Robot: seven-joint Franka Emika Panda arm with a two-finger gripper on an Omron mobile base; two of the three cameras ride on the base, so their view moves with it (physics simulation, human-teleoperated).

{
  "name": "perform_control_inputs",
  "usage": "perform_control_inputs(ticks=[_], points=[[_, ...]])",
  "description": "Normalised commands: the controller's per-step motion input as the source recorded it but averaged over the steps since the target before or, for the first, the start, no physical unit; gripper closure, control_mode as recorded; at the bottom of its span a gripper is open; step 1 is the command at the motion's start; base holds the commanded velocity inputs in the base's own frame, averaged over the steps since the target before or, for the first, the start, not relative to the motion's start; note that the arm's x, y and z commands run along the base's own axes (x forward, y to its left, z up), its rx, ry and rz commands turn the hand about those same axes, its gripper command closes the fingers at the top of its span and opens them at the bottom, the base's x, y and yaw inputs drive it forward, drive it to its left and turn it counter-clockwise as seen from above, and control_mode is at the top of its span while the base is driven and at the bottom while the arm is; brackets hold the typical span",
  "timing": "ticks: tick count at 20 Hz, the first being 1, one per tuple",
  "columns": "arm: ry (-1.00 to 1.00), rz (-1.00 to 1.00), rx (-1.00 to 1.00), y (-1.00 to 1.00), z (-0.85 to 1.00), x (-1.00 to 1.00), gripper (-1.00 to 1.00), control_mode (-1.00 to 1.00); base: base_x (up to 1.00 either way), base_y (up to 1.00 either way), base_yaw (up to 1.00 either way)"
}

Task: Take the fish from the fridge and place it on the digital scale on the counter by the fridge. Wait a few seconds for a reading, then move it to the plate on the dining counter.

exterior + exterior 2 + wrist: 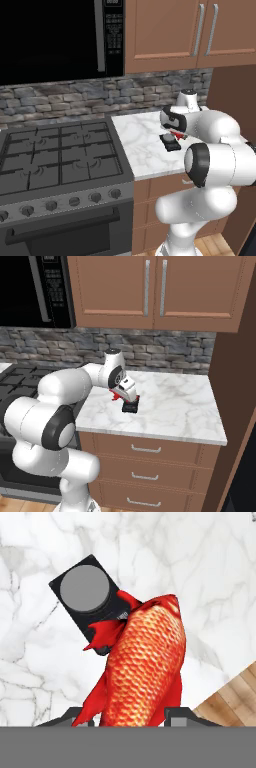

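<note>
Pincer [131, 714] clenched on fish [142, 662], digital scale [90, 597] just beyond over marble tabletop [200, 572], round grey pad plain from hand view, fingertips cut off.

Home kitchen, rendered: gas stove [60, 155] at 9 o'clock, microwave [60, 37] above, stone backsplash [165, 351], wooden cabinets [150, 291] at 12, marble counter [175, 406].

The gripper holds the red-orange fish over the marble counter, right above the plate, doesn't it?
Not quite. The gripper does hold the fish over the marble counter, but what lies under it is the digital scale, a flat dark rectangle with a round grey pad, not a plate. The hand view shows this best.
</note>
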Motion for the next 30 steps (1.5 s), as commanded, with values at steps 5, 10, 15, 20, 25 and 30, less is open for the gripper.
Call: perform_control_inputs(ticks=[5,10,15,20,25,30], points=[[-0.07,0.00,-0.03,0.00,-0.34,0.35,1.00,-1.00,0.00,0.00,0.00],[-0.02,0.00,-0.02,0.00,-0.23,0.40,1.00,-1.00,0.00,0.00,0.00],[0.00,0.00,-0.01,0.00,-0.14,0.29,1.00,-1.00,0.00,0.00,0.00],[0.00,0.00,0.00,0.00,-0.10,0.24,1.00,-1.00,0.00,0.00,0.00],[0.00,0.00,-0.01,0.01,-0.14,0.11,1.00,-1.00,0.00,0.00,0.00],[0.00,0.00,-0.03,0.05,-0.20,0.11,1.00,-1.00,0.00,0.00,0.00]])
